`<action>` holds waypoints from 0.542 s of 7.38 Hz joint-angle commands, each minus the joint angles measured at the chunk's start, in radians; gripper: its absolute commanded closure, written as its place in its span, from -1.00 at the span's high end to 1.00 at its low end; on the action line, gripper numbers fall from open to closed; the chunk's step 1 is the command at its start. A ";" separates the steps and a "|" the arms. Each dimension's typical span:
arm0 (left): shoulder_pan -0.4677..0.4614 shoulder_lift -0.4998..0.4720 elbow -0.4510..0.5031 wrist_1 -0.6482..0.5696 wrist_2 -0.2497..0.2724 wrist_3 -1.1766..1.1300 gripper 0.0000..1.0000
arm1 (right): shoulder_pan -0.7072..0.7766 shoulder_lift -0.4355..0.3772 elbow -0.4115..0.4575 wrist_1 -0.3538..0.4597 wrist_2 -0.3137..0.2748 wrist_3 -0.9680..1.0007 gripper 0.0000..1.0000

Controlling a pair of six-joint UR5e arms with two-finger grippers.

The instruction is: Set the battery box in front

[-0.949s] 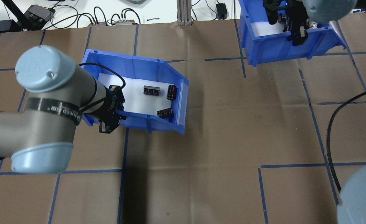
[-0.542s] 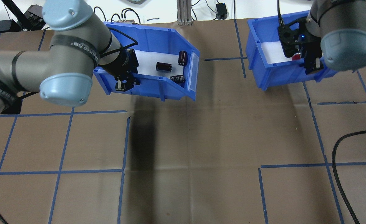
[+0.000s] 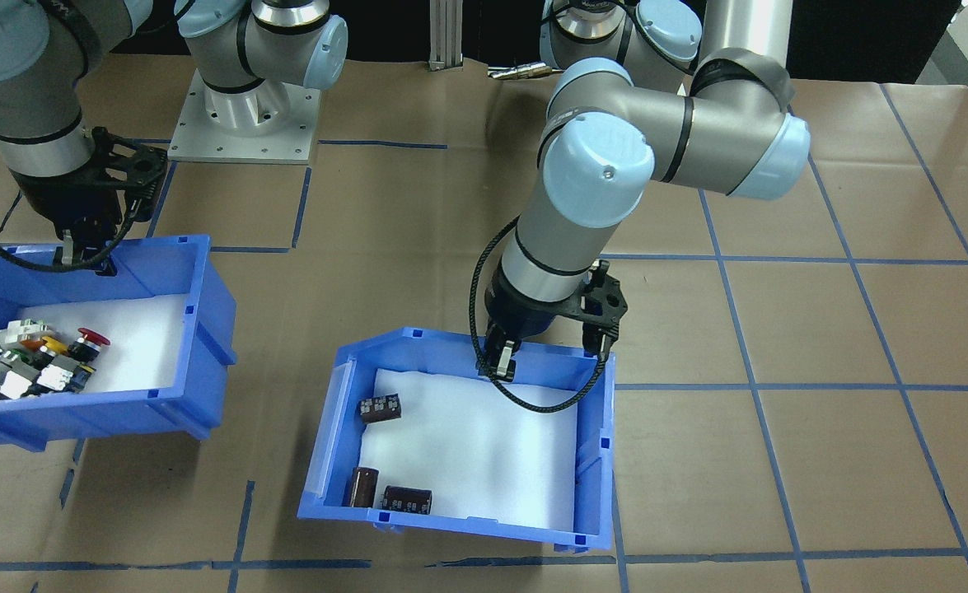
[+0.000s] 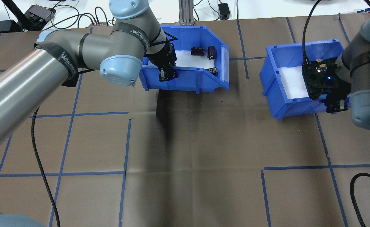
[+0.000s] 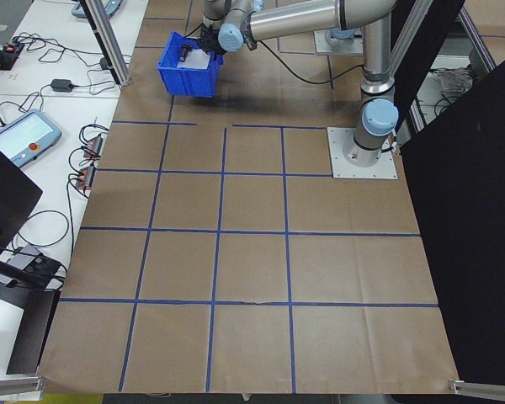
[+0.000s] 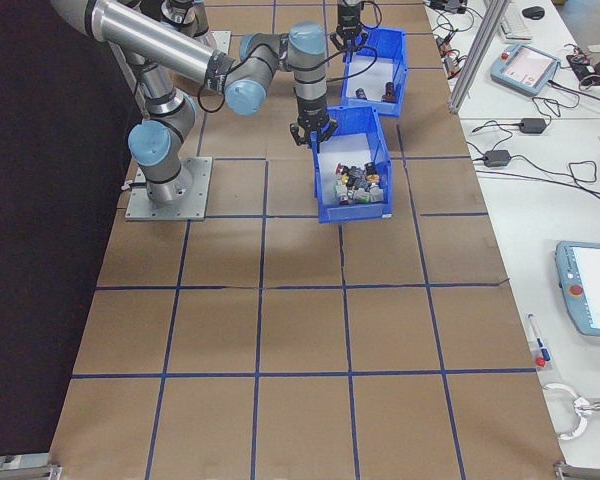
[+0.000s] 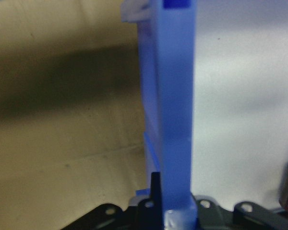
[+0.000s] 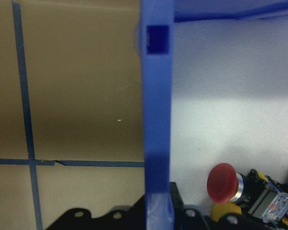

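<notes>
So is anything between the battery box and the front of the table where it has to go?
Nothing visible. The left gripper is shut on the back wall of the battery box, and the brown paper ahead of it lies bare. The switch bin, gripped by the right gripper, sits off to the side.

Even, bright overhead lighting; a dark soft shadow falls on the table (image 4: pixel 178 126) at frame centre. Wrist views are blurred at close range.
</notes>
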 commanded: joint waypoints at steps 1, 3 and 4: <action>-0.039 -0.093 0.013 0.177 0.002 -0.095 -1.00 | -0.011 -0.057 0.062 -0.001 -0.003 -0.006 -1.00; -0.050 -0.075 -0.039 0.212 0.004 -0.092 -1.00 | -0.008 -0.089 0.093 0.002 -0.003 0.001 -1.00; -0.055 -0.061 -0.062 0.229 0.007 -0.102 -1.00 | -0.008 -0.114 0.125 0.003 -0.003 0.004 -1.00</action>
